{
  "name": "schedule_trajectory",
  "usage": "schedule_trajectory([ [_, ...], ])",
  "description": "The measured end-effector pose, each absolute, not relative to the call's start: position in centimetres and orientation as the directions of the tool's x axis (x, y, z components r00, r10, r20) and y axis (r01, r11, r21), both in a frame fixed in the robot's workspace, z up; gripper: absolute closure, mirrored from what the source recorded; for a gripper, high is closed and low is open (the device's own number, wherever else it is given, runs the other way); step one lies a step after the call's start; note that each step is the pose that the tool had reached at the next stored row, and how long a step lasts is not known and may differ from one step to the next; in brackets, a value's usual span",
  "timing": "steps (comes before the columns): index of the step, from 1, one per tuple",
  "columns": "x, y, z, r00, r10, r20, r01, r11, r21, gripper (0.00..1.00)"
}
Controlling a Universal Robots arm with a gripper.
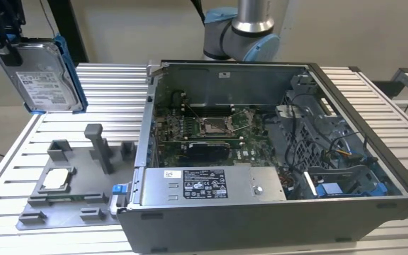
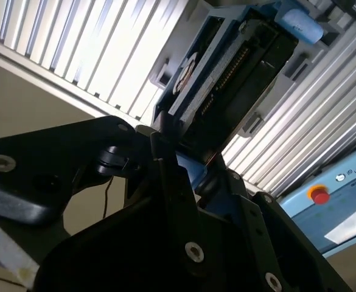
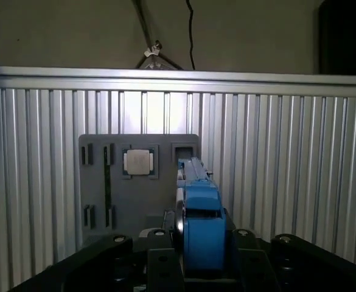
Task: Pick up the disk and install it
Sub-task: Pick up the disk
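The disk (image 1: 44, 74), a silver-grey hard drive with a white label in a blue plastic frame, hangs upright in the air at the exterior view's upper left, above the table's corner. My gripper (image 1: 6, 40) is shut on its top end. In the first wrist view the disk (image 3: 199, 225) appears edge-on, its blue frame rising between the black fingers (image 3: 159, 255). The second wrist view looks along the disk (image 2: 226, 73) to its connector edge, with my gripper (image 2: 187, 167) clamped on the near end.
An open computer case (image 1: 374, 133) with motherboard and a large grey labelled box (image 1: 211, 183) takes up the slatted table's middle and right. A grey fixture plate (image 1: 69, 199) holding a small square chip (image 1: 57, 178) lies below the disk. The arm's base (image 1: 243, 32) stands behind the case.
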State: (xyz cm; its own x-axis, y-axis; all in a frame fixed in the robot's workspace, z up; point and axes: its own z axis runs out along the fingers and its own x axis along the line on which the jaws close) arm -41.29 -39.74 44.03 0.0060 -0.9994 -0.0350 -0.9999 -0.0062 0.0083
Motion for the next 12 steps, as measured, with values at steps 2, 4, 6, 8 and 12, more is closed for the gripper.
schedule_trajectory([
  [2, -41.3, -39.7, 44.6, 0.006, -0.999, -0.035, -1.0, -0.006, 0.008, 1.0],
  [4, -41.3, -39.7, 45.3, 0.006, -0.999, -0.035, -1.0, -0.006, 0.008, 1.0],
  [6, -41.3, -39.7, 46.0, 0.006, -0.999, -0.035, -1.0, -0.006, 0.008, 1.0],
  [8, -41.3, -39.7, 46.6, 0.006, -0.999, -0.035, -1.0, -0.006, 0.008, 1.0],
  [12, -41.3, -39.7, 47.8, 0.006, -0.999, -0.035, -1.0, -0.006, 0.008, 1.0],
])
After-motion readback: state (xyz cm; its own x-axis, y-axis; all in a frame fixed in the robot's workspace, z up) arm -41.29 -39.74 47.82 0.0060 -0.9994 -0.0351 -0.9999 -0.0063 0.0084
